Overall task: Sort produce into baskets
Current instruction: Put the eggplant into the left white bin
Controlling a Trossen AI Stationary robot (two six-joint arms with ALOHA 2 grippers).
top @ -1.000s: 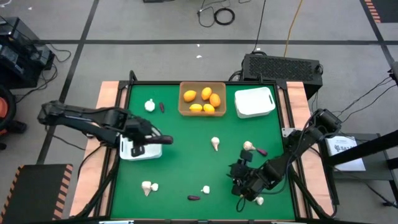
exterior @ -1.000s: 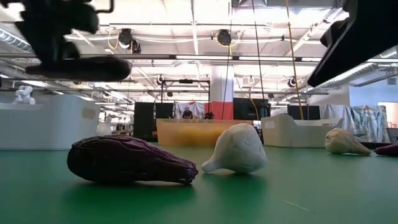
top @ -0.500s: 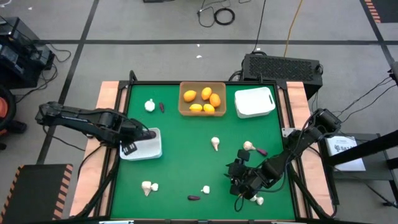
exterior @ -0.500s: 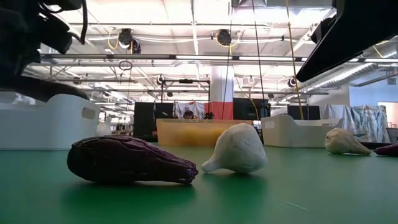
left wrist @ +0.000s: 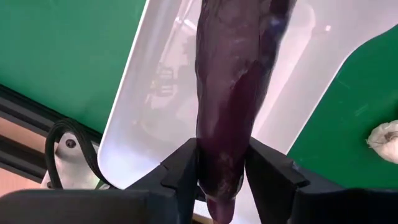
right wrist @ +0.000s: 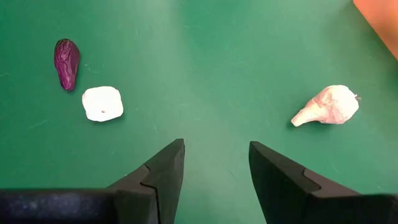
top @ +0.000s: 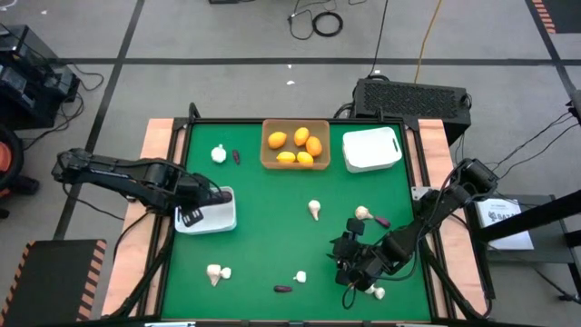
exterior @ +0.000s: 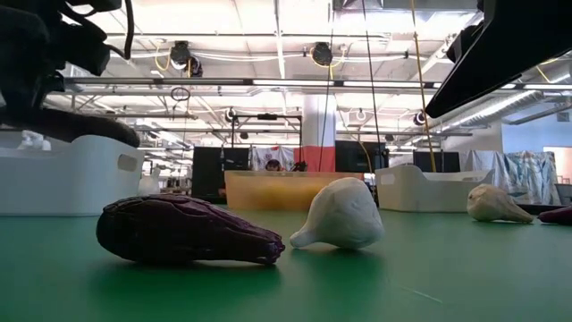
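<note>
Holding a dark purple piece (left wrist: 233,106) between the fingers of my left gripper (left wrist: 219,169), I hang over the white basket (top: 221,216) at the table's nine o'clock side, the piece lying nearly level above it. My right gripper (right wrist: 211,163) waits with jaws apart and empty near five o'clock, above bare green table (top: 272,218), a garlic bulb (right wrist: 328,105) and a small purple piece (right wrist: 66,62) lying ahead of it.

I see a green counter (top: 272,227). On it sit a brown basket (top: 295,162) with orange fruits (top: 313,145), two white baskets (top: 371,150), garlic bulbs (top: 314,210) and small purple pieces (top: 283,289).
</note>
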